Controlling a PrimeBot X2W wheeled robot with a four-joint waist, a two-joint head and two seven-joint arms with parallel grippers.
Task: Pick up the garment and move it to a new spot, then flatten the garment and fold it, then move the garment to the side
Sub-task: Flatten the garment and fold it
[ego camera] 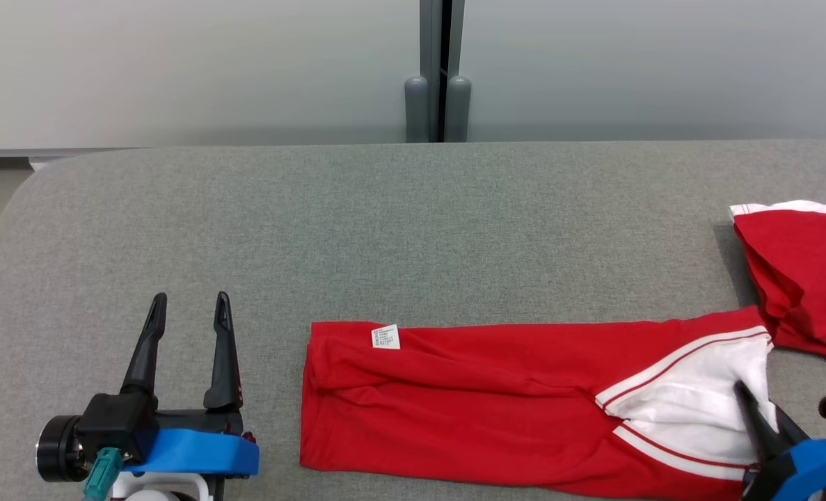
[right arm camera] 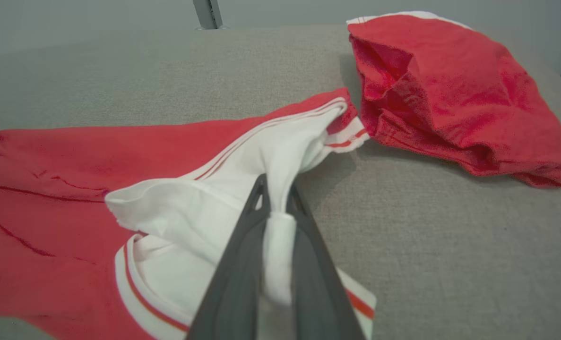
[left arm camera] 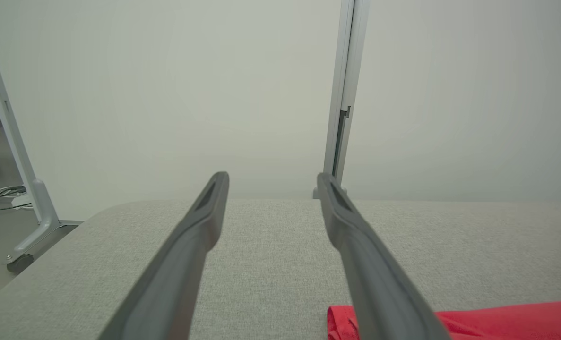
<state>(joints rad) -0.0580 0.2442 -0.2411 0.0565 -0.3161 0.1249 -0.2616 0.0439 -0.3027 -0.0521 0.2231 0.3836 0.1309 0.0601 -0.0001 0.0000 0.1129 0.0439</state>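
Garment (ego camera: 489,403), red with white trim, stretched along grey counter (ego camera: 385,223), right claw (right arm camera: 276,186) clenched on its white fabric, left claw (ego camera: 191,300) released, fingers spread, apart from cloth.

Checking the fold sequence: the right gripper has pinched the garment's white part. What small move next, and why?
Probably raise the right gripper slightly, lifting the white fabric clear of the table before folding it leftward. It is shut on that fabric, the red garment lies as a long band, and the left gripper stands open, apart from it.
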